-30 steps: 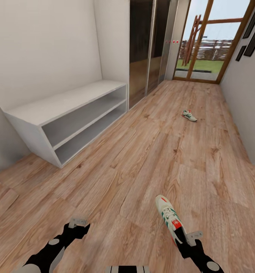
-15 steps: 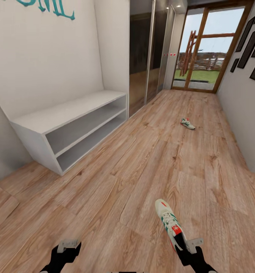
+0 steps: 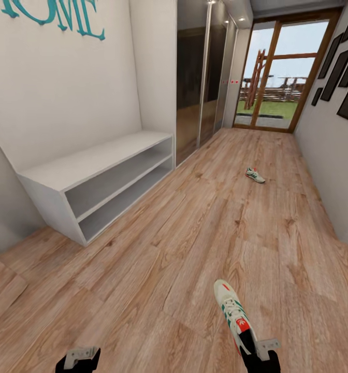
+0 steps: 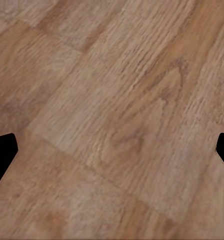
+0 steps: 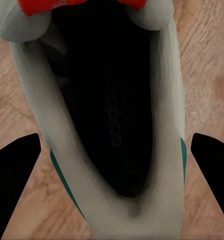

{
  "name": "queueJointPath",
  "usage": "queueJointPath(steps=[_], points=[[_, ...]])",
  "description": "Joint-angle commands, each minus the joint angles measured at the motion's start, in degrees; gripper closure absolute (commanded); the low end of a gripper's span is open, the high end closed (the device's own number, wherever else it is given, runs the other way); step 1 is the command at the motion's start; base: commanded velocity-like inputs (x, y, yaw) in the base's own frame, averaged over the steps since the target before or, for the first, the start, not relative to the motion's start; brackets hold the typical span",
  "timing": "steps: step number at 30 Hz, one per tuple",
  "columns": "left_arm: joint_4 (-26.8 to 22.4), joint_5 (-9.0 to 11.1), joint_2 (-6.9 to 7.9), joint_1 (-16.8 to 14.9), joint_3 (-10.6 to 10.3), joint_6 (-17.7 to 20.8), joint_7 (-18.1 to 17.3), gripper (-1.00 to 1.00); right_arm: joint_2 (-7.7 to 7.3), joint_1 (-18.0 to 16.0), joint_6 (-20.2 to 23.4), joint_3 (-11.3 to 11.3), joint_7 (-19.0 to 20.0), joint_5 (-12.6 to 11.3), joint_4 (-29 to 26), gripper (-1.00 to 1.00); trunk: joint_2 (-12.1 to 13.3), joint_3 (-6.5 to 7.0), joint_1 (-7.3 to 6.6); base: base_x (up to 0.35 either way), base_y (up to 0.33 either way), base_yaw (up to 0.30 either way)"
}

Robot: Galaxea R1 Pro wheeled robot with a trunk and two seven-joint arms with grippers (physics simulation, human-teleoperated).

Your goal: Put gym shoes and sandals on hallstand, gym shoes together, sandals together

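Note:
One gym shoe (image 3: 232,308), cream with green stripes and a red patch, hangs low over the corridor floor (image 3: 194,233) at the near right. My right gripper (image 3: 260,356) is shut on its heel end. In the right wrist view the gym shoe (image 5: 42,115) sits between the two dark fingers of the right gripper (image 5: 114,150), dark opening facing the camera. The other gym shoe (image 3: 255,175) lies on the floor far ahead. My left gripper (image 3: 81,357) is open and empty over bare planks; the left wrist view shows its fingers (image 4: 2,152) spread wide. The sandals are out of view.
A short white two-shelf hallstand (image 3: 91,166) stands against the left wall under teal lettering. Mirrored sliding doors (image 3: 194,88) follow it, and a glazed door (image 3: 270,77) closes the far end. Dark frames (image 3: 345,67) hang on the right wall.
The camera has tilted upward, so more wall and lettering show. Both arms have sunk to the picture's lower edge. The near gym shoe stays with the right gripper.

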Motion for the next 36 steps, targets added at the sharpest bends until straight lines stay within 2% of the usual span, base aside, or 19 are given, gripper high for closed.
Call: queueJointPath(steps=[1, 17, 36], points=[[0.10, 0.03, -0.08, -0.02, 0.49, -0.18, -0.57, -1.00, 0.03, -0.05, -0.21, -0.49, 0.36, 0.39, 0.08, 1.00, 0.40, 0.23, -0.24, 0.000, 0.000, 0.000], [0.04, -0.11, -0.10, -0.02, 0.50, -0.22, -0.57, -1.00, 0.26, -0.08, -0.13, -0.55, 0.34, 0.27, 0.03, 1.00, 6.82, 4.46, -3.75, 0.000, 0.000, 0.000], [-0.06, 0.06, -0.01, -0.02, 0.47, -0.31, -0.62, -1.00, 0.14, -0.09, -0.13, -0.69, 0.42, 0.35, -0.47, 1.00, 14.44, 7.99, -7.92, 0.000, 0.000, 0.000]])
